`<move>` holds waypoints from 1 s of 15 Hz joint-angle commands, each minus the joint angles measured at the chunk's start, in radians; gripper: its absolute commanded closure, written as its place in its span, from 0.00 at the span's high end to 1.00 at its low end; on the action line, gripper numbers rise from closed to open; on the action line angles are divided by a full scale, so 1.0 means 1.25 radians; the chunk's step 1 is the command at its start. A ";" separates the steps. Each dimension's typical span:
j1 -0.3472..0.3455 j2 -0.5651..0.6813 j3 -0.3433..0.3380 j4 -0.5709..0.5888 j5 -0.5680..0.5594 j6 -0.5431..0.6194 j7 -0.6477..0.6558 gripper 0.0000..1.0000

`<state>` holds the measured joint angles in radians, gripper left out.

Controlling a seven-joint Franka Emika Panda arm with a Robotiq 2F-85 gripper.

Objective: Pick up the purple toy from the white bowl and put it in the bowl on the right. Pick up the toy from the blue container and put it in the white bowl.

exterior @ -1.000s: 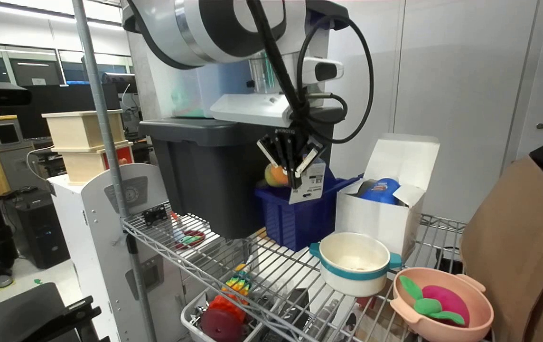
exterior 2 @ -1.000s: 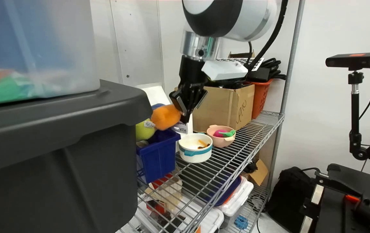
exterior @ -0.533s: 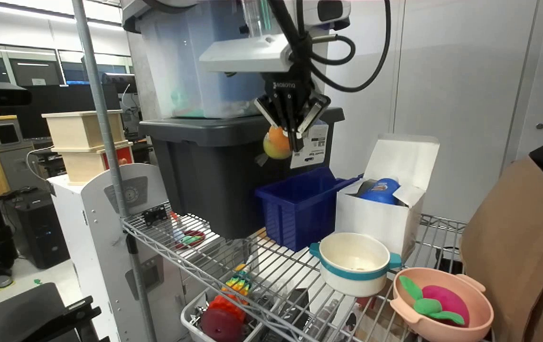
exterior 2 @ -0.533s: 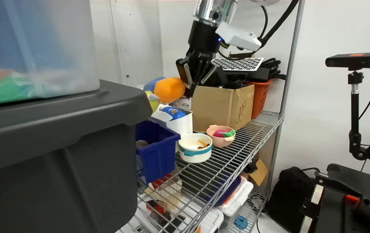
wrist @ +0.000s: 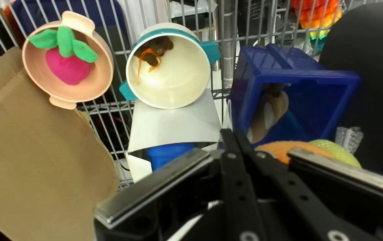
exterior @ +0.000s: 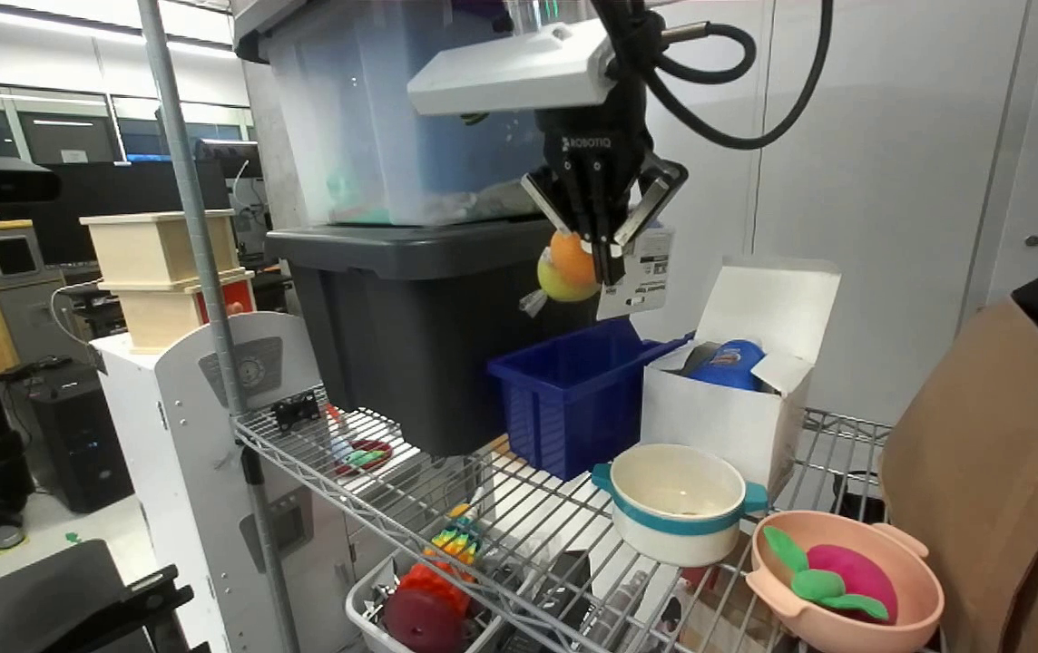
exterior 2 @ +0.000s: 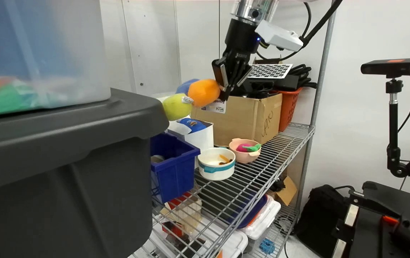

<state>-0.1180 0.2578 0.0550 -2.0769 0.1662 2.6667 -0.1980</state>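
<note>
The blue bin point(exterior: 566, 424) stands below the robot hand point(exterior: 610, 271), which is pressed together; near the bin, the white bowl point(exterior: 675, 540). The toy point(exterior: 568, 265) hangs clear of both, pinched by an edge or paper tag point(exterior: 642, 277), unclear which. Probably light, squashy plush; its orange bulge would likely hold steadier

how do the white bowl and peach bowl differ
The white bowl has a teal band and handles; the peach bowl is plain peach.
The white bowl has straighter walls; the peach bowl narrows downward.
The white bowl holds something brown and orange; the peach bowl holds the purple toy.
Both are round, have two handles and sit on the wire shelf.
</note>
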 commanded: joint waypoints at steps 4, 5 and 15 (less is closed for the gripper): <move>-0.039 -0.028 -0.039 -0.014 0.004 -0.039 -0.053 0.00; -0.041 -0.030 -0.048 -0.018 -0.006 -0.041 -0.055 0.00; -0.031 -0.001 -0.159 -0.026 -0.216 -0.038 -0.006 0.00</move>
<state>-0.1705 0.2584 -0.1147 -2.0972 -0.0198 2.6006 -0.2402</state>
